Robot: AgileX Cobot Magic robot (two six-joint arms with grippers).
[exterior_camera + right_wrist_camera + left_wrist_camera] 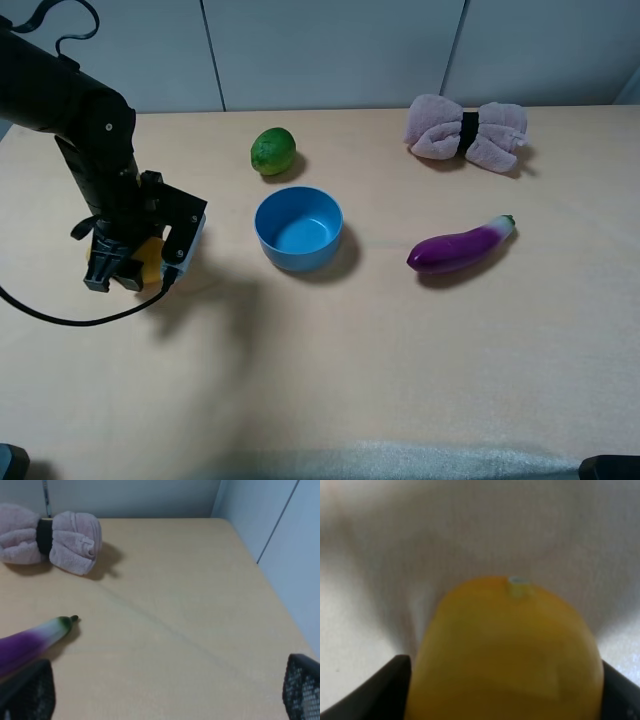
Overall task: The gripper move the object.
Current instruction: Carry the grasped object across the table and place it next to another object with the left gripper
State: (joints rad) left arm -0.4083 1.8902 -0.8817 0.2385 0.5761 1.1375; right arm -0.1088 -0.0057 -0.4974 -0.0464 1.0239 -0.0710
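The yellow-orange oval object [148, 262] lies at the left of the table, mostly covered by my left gripper [135, 268]. In the left wrist view the object [505, 645] fills the space between the two dark fingers [380, 690], which press on both of its sides. I cannot tell whether it rests on the table or is slightly raised. My right gripper [165, 690] is open and empty, its fingers wide apart, raised well above the table at its right side.
A blue bowl [298, 228] stands mid-table, a green lime [272, 151] behind it. A purple eggplant [462, 246] lies to the right, also seen in the right wrist view [30, 639]. A rolled pink towel [466, 131] sits at the back right. A black cable [60, 318] trails left.
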